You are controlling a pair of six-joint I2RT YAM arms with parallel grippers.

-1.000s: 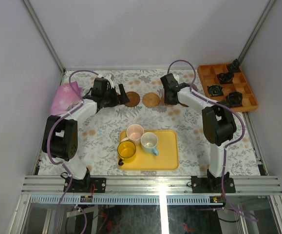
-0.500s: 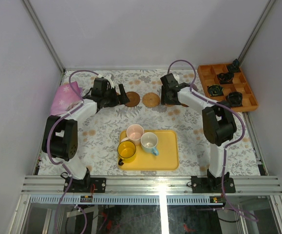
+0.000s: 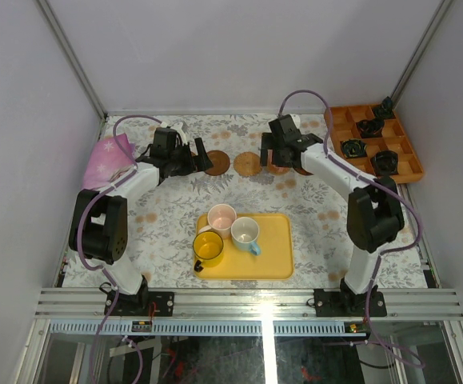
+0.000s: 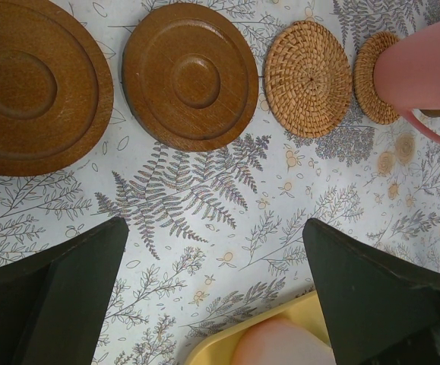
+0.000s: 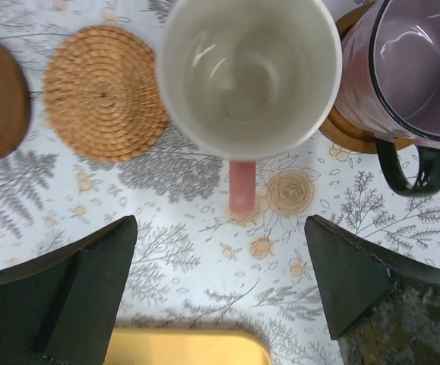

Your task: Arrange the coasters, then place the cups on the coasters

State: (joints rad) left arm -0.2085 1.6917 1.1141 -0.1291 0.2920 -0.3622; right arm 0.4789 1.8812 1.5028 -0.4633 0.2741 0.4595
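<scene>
A row of coasters lies across the far table: two brown wooden discs (image 4: 22,84) (image 4: 191,74), then a bare woven one (image 4: 308,77). A salmon pink cup (image 5: 250,72) stands on a second woven coaster (image 4: 375,80). Beside it, a mauve cup (image 5: 413,68) stands on another wooden coaster (image 5: 349,129). My right gripper (image 5: 220,289) hangs open just above and in front of the salmon cup, holding nothing. My left gripper (image 4: 220,296) is open by the wooden discs (image 3: 217,163). Pale pink (image 3: 221,216), light blue (image 3: 245,232) and yellow (image 3: 208,248) cups sit on the yellow tray (image 3: 275,252).
An orange compartment tray (image 3: 339,124) with small black gadgets (image 3: 369,127) stands at the far right. A pink cloth (image 3: 107,156) lies at the far left. Grey walls close in the table on three sides.
My right gripper has opened and let go of the salmon pink cup, which now stands on the woven coaster. That arm's elbow swung right. The left arm has not moved.
</scene>
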